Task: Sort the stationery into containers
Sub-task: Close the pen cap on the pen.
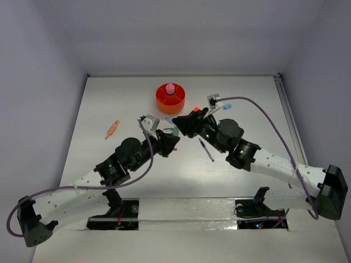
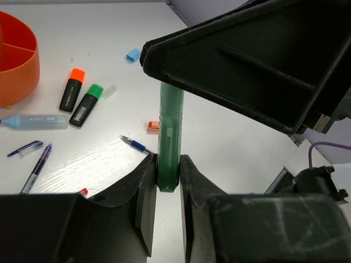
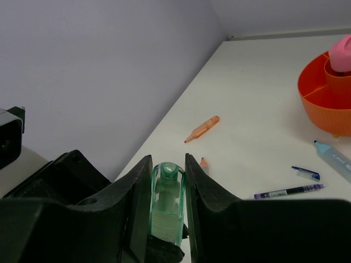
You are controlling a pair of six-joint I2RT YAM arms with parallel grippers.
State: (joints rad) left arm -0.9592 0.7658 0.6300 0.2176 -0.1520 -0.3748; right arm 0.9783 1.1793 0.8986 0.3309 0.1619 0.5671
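**Now mid-handover: one green marker, two grips**

Well out to the left of the left gripper [image 1: 171,139]: a peach pen [image 1: 112,129], loose on the table [image 1: 98,181], not yet sorted. At the left gripper itself: jaws drawn narrow and clamped on the near end of the translucent green marker [image 2: 170,126], pads [image 2: 145,186] pressed to both sides. Probably pinched at the very end to leave the rest of the barrel free for the other arm. Just right of it, almost tip to tip: the right gripper [image 3: 168,164], jaws a little wider, closed around the same marker farther along its barrel, fingers [image 3: 137,192] seemingly touching both sides. Apparently clear of the table between the two, so likely a pass from one arm to the other, or a re-grip for a better angle into the cup. Just beyond both grippers: the orange cup [image 1: 164,102] with dividers, a pink piece [image 1: 170,88] standing in its middle pocket. Ahead of the left gripper, near the cup: a light-blue marker [image 2: 35,121], an orange-capped highlighter [image 2: 72,89], a green-capped highlighter [image 2: 88,104], all lying flat and awaiting a compartment. Behind and right of the right gripper: a blue pen [image 1: 207,149]. Farther right, beyond its wrist: a light-blue cap [image 1: 227,106], well apart from the cup
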